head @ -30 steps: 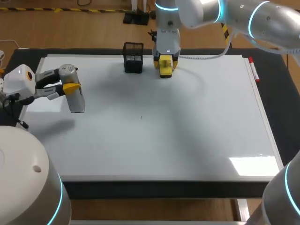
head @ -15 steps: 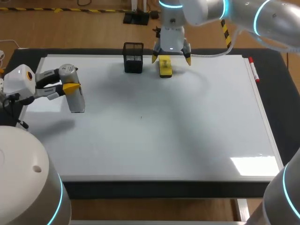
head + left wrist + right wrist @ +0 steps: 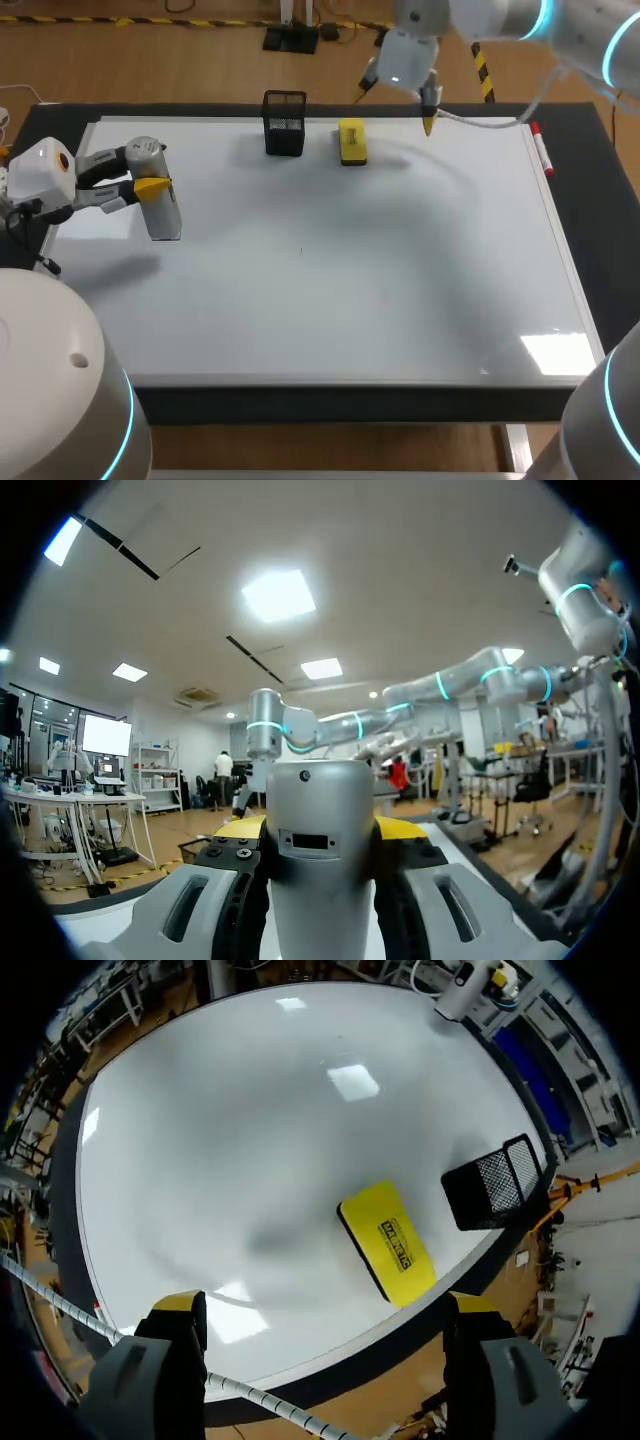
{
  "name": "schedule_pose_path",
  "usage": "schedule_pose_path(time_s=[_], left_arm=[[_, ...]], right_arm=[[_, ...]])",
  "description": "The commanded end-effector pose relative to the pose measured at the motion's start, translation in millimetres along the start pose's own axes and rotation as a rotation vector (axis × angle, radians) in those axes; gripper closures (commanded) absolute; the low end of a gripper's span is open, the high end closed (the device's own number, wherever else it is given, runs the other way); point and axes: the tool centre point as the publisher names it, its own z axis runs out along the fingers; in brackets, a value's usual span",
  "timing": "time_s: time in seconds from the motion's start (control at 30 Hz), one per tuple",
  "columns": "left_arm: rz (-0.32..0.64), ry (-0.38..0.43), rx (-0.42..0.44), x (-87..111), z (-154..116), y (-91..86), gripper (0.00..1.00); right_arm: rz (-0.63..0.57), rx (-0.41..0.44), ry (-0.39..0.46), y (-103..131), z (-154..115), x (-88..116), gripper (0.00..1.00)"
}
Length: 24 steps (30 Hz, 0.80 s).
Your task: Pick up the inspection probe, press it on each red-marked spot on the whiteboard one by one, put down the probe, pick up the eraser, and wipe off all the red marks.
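Whiteboard (image 3: 400, 280) is being overhung by both grippers. R gripper (image 3: 395, 108) is being held w/ fingers spread wide, gripping nothing, above far edge near yellow eraser (image 3: 352, 141), which is lying flat on board. Inspection probe (image 3: 166, 218) is being clamped by L gripper (image 3: 152, 188) over left end.

The eraser (image 3: 352, 141) lies on the whiteboard (image 3: 350, 290) just right of the basket (image 3: 285, 124), near its far edge.

Yellow eraser (image 3: 352, 141) flat on whiteboard (image 3: 330, 290), grey probe (image 3: 165, 215) in left pincer (image 3: 155, 188)
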Motion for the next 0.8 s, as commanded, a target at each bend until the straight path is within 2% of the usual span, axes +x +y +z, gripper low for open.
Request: schedule_pose_path(time_s=[0.03,0.23,0.47,0.63,0.8], left_arm=[[0.001,-0.001,0.000,0.4,0,-1.1,1.00],[0.001,-0.001,0.000,0.4,0,-1.1,1.00],[0.001,-0.001,0.000,0.4,0,-1.1,1.00],[0.001,-0.001,0.000,0.4,0,-1.1,1.00],[0.001,-0.001,0.000,0.4,0,-1.1,1.00]], right_arm=[[0.089,0.002,-0.054,0,-17,11,0.00],[0.219,-0.037,-0.119,-5,-35,15,0.00],[0.337,-0.036,-0.249,-10,-64,19,0.00],[0.435,-0.027,-0.288,-10,-86,21,0.00],[0.484,-0.022,-0.350,-8,-105,24,0.00]])
